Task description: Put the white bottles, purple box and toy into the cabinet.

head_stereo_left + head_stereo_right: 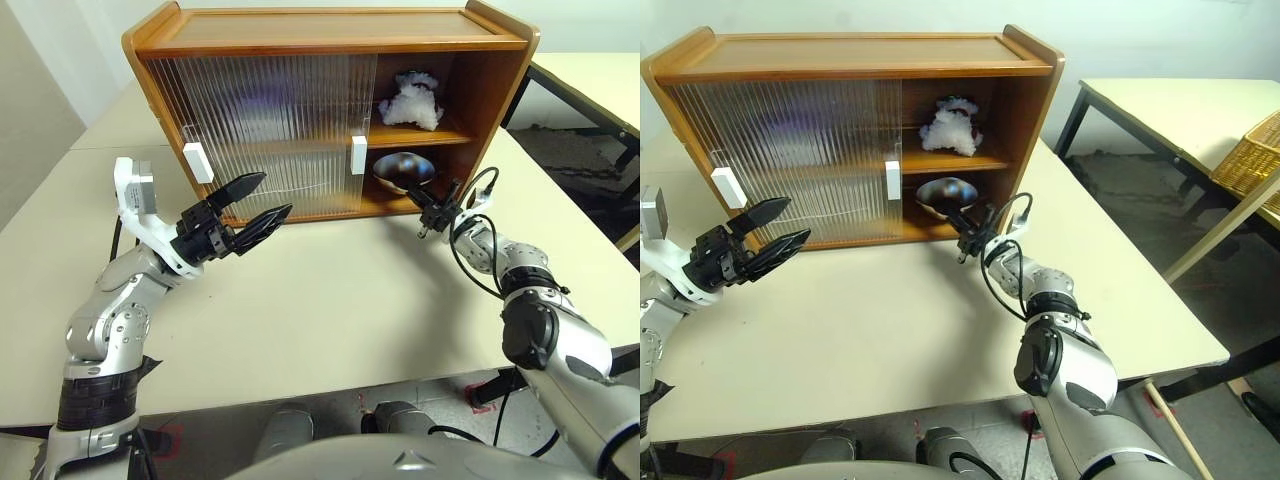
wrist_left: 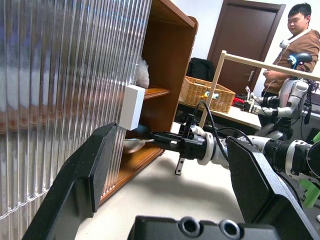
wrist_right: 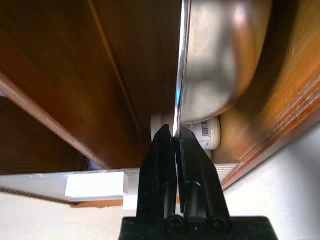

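The right claw (image 3: 176, 142) is clamped on the rim of the metal bowl (image 1: 403, 170) on the cabinet's (image 1: 330, 30) lower shelf. A white bottle (image 3: 206, 134) behind it shows a barcode; its writing is unreadable. The toy (image 1: 410, 102) sits on the upper shelf. The left claw (image 1: 252, 205) stands apart above the counter (image 1: 330, 300).

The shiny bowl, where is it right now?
The metal bowl sits in the cabinet's lower right shelf, its rim pinched by the right gripper, below the fluffy white toy.
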`<action>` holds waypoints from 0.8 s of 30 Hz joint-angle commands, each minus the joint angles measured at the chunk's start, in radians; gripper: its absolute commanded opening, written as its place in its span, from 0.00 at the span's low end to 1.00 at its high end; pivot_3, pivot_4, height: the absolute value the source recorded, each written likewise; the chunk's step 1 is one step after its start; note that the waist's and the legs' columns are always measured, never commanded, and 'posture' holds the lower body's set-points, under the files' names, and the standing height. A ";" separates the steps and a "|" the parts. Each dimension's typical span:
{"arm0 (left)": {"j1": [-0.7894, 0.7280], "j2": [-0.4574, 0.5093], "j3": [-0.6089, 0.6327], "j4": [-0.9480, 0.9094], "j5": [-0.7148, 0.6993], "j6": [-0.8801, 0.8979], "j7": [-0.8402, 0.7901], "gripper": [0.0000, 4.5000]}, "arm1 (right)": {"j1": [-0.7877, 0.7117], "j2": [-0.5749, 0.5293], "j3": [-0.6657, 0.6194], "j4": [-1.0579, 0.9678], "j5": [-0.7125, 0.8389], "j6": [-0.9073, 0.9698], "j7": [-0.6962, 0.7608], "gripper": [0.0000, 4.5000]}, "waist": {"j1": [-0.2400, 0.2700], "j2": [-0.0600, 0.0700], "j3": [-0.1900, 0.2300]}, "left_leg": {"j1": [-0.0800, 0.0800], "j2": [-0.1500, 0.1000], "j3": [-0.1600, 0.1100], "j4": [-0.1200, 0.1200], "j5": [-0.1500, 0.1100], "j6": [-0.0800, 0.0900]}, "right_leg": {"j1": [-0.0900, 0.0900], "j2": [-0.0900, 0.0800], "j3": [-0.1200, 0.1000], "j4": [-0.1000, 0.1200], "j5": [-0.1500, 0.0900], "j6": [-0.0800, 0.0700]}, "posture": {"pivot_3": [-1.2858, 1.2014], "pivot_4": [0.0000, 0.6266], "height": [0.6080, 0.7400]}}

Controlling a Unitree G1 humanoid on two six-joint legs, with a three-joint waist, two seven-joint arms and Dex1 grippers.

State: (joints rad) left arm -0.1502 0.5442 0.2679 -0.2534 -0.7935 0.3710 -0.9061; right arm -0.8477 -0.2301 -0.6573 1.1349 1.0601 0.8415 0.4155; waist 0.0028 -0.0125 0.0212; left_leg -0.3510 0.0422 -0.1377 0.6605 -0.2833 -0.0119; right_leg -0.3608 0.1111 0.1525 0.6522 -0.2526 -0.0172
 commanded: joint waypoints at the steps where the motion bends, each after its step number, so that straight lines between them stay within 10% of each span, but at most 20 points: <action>1: -0.001 0.014 0.009 -0.018 -0.006 0.011 0.002 1.00 | -0.033 0.015 -0.029 0.032 -0.023 -0.042 0.009 0.01 | 0.000 0.000 0.000 | 0.000 0.000 0.000 0.000 0.000 0.000 | 0.000 0.000 0.000 0.000 0.000 0.000 | 0.54 0.01 1.00; 12: -0.006 0.025 0.013 -0.019 -0.008 0.013 0.003 1.00 | -0.072 0.037 -0.073 0.107 -0.082 -0.176 0.010 0.01 | 0.002 0.000 0.000 | 0.001 0.000 -0.006 0.001 0.000 0.000 | 0.001 0.000 -0.001 0.000 0.001 -0.002 | 0.54 0.00 1.00; 24: -0.028 0.010 -0.009 0.006 0.002 0.000 -0.008 1.00 | -0.047 -0.009 -0.074 0.110 -0.142 -0.137 0.029 0.90 | 0.002 0.000 0.000 | 0.001 0.000 -0.007 0.001 0.000 0.000 | 0.001 0.000 -0.001 0.000 0.002 -0.003 | 0.53 0.00 1.00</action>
State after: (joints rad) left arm -0.1691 0.5576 0.2712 -0.2541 -0.7940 0.3757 -0.9044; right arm -0.9049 -0.2242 -0.7282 1.2420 0.9361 0.6847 0.4366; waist 0.0045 -0.0125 0.0210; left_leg -0.3499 0.0421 -0.1443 0.6620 -0.2830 -0.0120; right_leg -0.3592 0.1111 0.1513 0.6523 -0.2510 -0.0202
